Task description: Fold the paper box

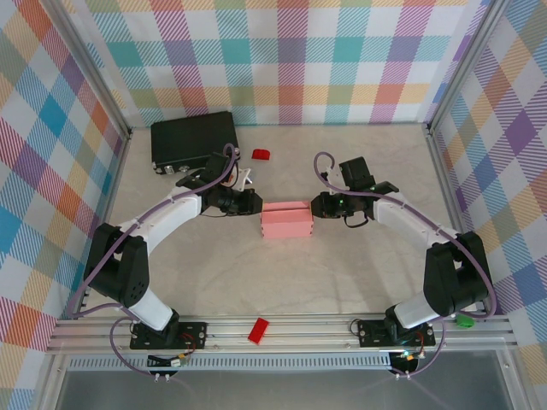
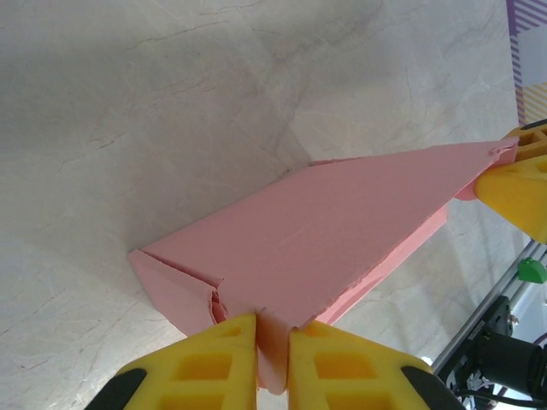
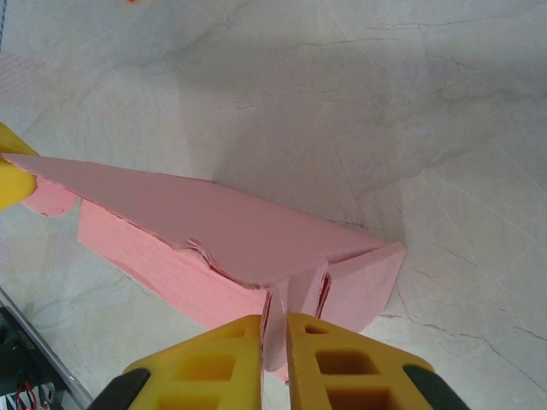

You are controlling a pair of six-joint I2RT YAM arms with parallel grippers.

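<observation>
Inspector: State the condition and position of the paper box (image 1: pixel 286 221).

Examiner: Pale pink thin card, formed into 1 small rectangular box. It rests on the pale, marble-patterned table (image 1: pixel 342 282) near the middle, its long side running left to right between the 2 arms. The left wrist view shows a broad flat upper panel (image 2: pixel 342 222) spanning the length. At the near corner the end flaps meet along a crease and the card is slightly crumpled. The right wrist view shows the same panel (image 3: pixel 214 226) with an uneven lower edge above the side wall.

Inspector: Any writing?

Examiner: The box faces are plain pink. The black case (image 1: pixel 195 138) at the far left carries pale marks along its front edge, too small to read.

Inspector: The left gripper (image 1: pixel 254 203)?

Examiner: Narrow. Its yellow fingers (image 2: pixel 222 359) pinch a thin pink tab at the left end of the box, the card standing upright between them.

Inspector: The right gripper (image 1: pixel 318 205)?

Examiner: Likewise narrow. Its yellow fingers (image 3: pixel 329 359) clamp a thin tab at the right end. Each wrist view also catches the opposite gripper's yellow fingertip touching the far end of the panel.

Inspector: Other items?

Examiner: 1 small red piece (image 1: pixel 261 155) lies beside the case, well apart from the box. 1 more red piece (image 1: pixel 258 330) sits on the near rail.
</observation>
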